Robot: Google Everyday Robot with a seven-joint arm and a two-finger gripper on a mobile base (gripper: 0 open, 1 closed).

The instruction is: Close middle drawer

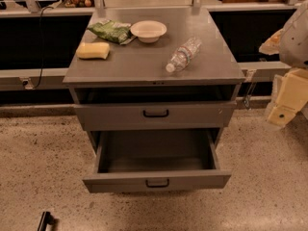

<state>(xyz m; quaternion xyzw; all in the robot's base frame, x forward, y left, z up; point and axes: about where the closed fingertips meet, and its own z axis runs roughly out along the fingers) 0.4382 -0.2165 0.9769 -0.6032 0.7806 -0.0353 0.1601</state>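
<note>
The middle drawer (pixel 156 182) is pulled far out of the grey cabinet (pixel 154 69). It is a deep, empty box with a low front panel and a small black bar handle (pixel 157 183). Above it, the taller-fronted top drawer (pixel 155 114) with a larger black handle stands slightly out. My gripper (pixel 285 105), cream-coloured, hangs at the right edge of the view. It is to the right of the cabinet, higher than the cabinet top, and touches nothing.
On the cabinet top lie a yellow sponge (pixel 93 50), a green chip bag (pixel 111 31), a white bowl (pixel 148 31) and a plastic water bottle (pixel 183 55) on its side. The floor is speckled. A black object (pixel 44 220) is at bottom left.
</note>
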